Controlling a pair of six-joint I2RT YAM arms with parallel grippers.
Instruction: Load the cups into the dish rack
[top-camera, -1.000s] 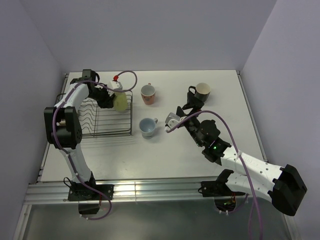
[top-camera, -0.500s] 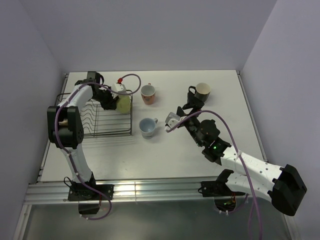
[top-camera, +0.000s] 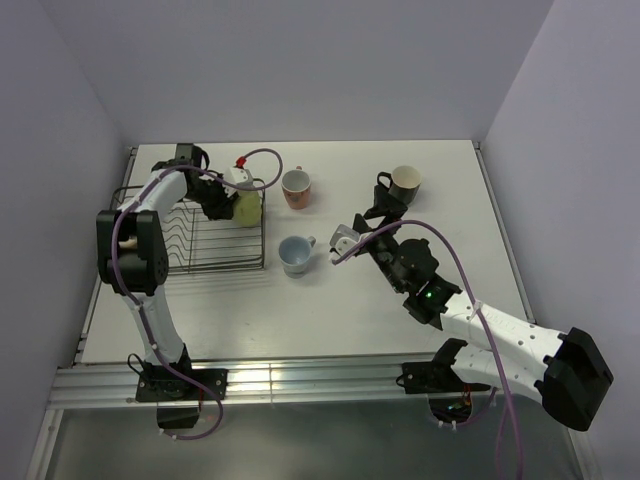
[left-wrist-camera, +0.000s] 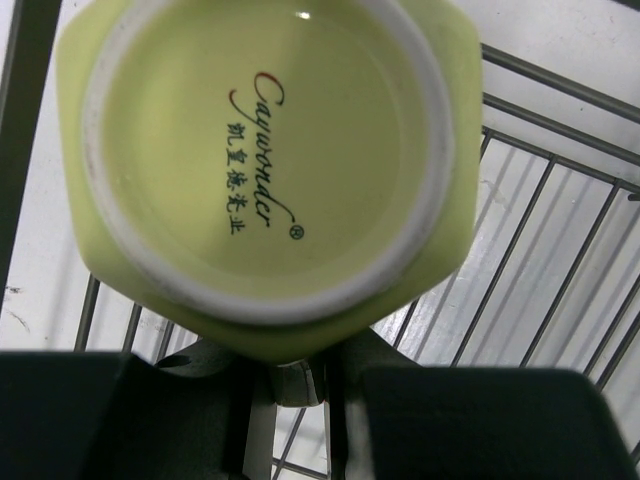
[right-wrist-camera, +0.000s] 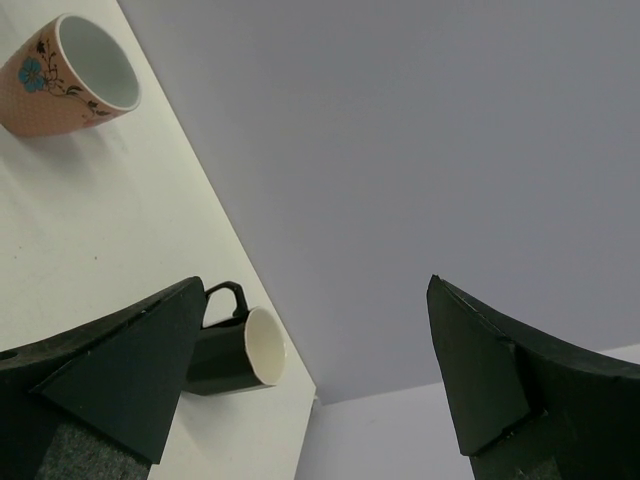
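Four cups show in the top view. The pale yellow mug (top-camera: 243, 208) hangs in your left gripper (top-camera: 222, 200) over the far right corner of the dish rack (top-camera: 200, 245). The pink patterned cup (top-camera: 295, 187), the light blue mug (top-camera: 296, 254) and the black mug (top-camera: 403, 181) stand on the table (top-camera: 400, 310), all outside the rack. Your right gripper (top-camera: 362, 228) hovers between the blue and black mugs, holding nothing.

In the left wrist view, the yellow mug (left-wrist-camera: 265, 160) turns its printed base to the camera, with the rack's wires (left-wrist-camera: 560, 230) behind it. The claw (left-wrist-camera: 290, 385) is pinched narrow on the mug's near side; you cannot tell whether it has the handle or the wall.

In the right wrist view, the fingers (right-wrist-camera: 120, 370) stand wide apart and empty. The pink cup (right-wrist-camera: 75, 75) and the black mug (right-wrist-camera: 232, 350) lie beyond them.

The step in hand looks like placing the yellow mug. Your next move calls for lowering it onto the rack's flat wires until it rests, then easing the claw apart without tipping it.
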